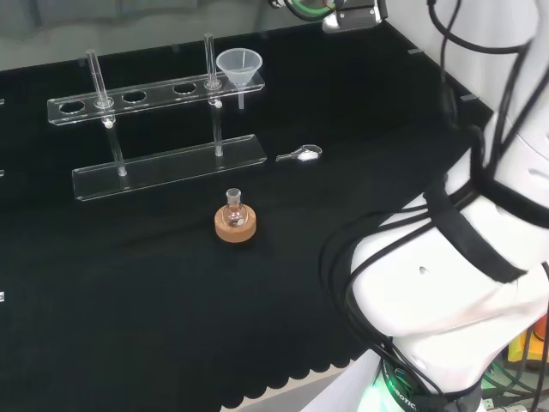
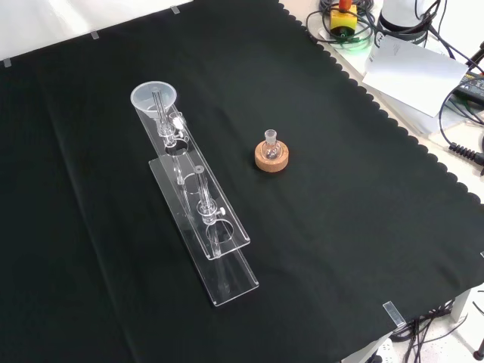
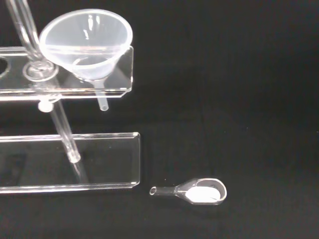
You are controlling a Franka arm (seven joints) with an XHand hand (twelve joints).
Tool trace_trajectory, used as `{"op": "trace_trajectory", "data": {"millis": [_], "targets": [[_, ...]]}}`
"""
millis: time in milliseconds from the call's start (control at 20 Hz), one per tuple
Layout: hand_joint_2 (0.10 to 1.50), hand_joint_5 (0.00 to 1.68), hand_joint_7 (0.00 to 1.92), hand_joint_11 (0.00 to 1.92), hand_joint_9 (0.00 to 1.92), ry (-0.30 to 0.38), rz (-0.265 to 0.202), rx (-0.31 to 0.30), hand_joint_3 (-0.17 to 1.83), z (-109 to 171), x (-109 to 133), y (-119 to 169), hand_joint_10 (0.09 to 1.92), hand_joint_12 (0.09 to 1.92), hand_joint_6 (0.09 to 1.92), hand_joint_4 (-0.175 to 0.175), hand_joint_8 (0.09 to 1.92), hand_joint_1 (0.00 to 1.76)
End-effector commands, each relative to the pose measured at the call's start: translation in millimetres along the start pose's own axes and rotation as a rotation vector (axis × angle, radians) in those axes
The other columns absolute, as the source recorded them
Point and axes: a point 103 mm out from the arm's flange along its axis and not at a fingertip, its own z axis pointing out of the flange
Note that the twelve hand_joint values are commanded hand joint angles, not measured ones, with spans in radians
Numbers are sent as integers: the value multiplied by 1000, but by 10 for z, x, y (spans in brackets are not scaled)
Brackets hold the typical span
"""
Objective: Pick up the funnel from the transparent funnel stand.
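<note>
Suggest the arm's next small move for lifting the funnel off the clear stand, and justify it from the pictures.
Probably bring the hand down toward the funnel: it sits untouched in the end hole of the stand's top shelf, nothing gripping it yet.

Pretty even overhead light, the black cloth (image 1: pixel 171 283) soaks it up with barely any shadows, white glints along the clear stand (image 3: pixel 119 89) edges, and the arm's white link (image 1: pixel 463 283) lower right looks bright.
</note>
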Motion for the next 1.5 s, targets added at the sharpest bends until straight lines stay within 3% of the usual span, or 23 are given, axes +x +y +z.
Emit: {"op": "trace_trajectory", "data": {"millis": [50, 400, 700, 900, 1300, 1500], "targets": [[1191, 202, 35, 81, 221, -17, -24, 35, 357, 261, -35, 440, 604, 1362, 87, 17, 481, 10], [1155, 187, 50, 68, 217, -22, -27, 73, 332, 479, 11, 625, 601, 1369, 87, 13, 486, 78], [1031, 190, 118, 65, 270, -40, -34, 102, 277, 561, 86, 767, 639, 1394, 87, 9, 539, 303], [982, 191, 101, 72, 273, -49, -41, 125, 275, 611, 166, 864, 665, 1405, 87, 2, 584, 361], [846, 121, 25, 147, 288, -78, -74, 203, 267, 675, 372, 1008, 742, 1447, 87, -31, 692, 422], [788, 49, 1, 205, 193, -107, -80, 258, 263, 713, 520, 1053, 811, 1491, 87, -53, 610, 440]]}}
